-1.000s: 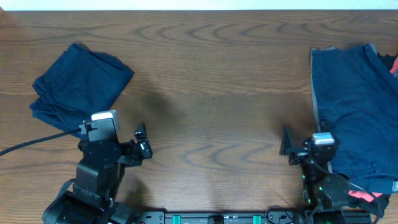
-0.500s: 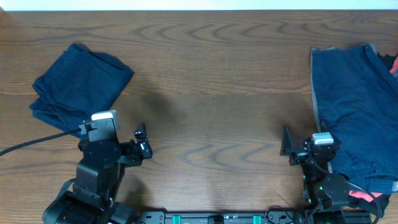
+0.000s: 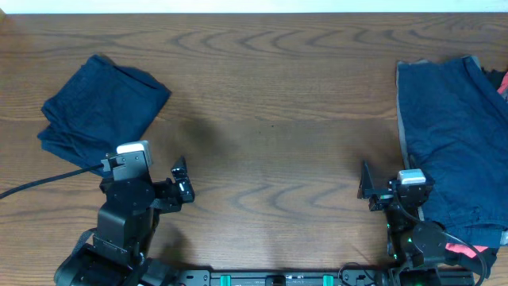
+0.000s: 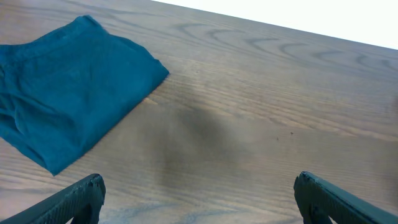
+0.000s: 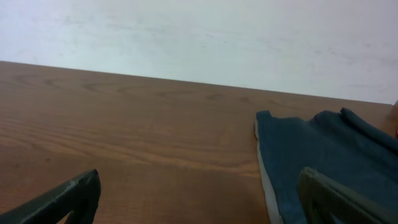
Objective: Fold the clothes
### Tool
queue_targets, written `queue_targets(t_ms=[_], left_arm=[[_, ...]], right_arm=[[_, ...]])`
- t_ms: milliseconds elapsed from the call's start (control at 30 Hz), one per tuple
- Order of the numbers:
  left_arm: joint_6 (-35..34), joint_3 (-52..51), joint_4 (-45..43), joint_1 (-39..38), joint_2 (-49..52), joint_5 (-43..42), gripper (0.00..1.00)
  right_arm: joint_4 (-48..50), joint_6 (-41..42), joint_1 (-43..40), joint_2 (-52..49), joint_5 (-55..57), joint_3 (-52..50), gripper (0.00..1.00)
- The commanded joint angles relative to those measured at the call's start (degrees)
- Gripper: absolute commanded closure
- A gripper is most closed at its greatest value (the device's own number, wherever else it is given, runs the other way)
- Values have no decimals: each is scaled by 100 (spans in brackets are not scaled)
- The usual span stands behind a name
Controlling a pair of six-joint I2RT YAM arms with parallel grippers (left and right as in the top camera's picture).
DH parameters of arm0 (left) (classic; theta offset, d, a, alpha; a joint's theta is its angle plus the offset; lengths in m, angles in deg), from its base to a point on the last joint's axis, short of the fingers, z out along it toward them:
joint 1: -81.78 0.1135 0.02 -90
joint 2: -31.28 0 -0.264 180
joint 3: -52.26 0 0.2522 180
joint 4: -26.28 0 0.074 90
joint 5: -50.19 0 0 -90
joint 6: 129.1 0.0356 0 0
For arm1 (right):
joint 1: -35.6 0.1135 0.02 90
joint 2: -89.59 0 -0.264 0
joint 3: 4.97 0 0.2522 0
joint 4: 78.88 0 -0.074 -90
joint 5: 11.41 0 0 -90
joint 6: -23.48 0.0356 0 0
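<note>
A folded navy garment (image 3: 103, 107) lies at the table's left; in the left wrist view it (image 4: 68, 93) sits up and to the left. My left gripper (image 3: 143, 163) (image 4: 199, 186) hovers just below it, open and empty over bare wood. On the right lies a spread pile of navy clothes (image 3: 452, 143) with a grey edge (image 3: 401, 119) and a red-pink piece (image 3: 464, 250) near the front. My right gripper (image 3: 397, 176) (image 5: 199, 183) stands open at the pile's left edge, its right fingertip (image 5: 317, 183) over the navy cloth (image 5: 323, 149), holding nothing.
The wooden table (image 3: 270, 103) stretches between the two garments. A black cable (image 3: 40, 184) runs off the left side. Another bit of red cloth (image 3: 502, 79) peeks out at the right edge. A pale wall (image 5: 199, 37) rises behind the table.
</note>
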Motion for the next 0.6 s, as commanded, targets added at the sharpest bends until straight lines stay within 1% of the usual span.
queue_targets(t_ms=[0,200,267,400,567], left_arm=[[-52,-9,-11,-28,-13,72,2],[-52,-9,-11,-15,-13,72,2],[-42,-9,2,96,-15,74,2],[-35,-9,345,782,-20,17,2],[-33,-61,463,1947,-22,-407,2]], right_arm=[[-26,-70,-37,39,-63,-4,1],[-26,-70,-37,39,-63,-4,1],[-26,-70,-37,39,-63,-4,1],[-26,-70,-37,39,-63,-4,1],[-26,-70,-37,39,-63,-4,1]])
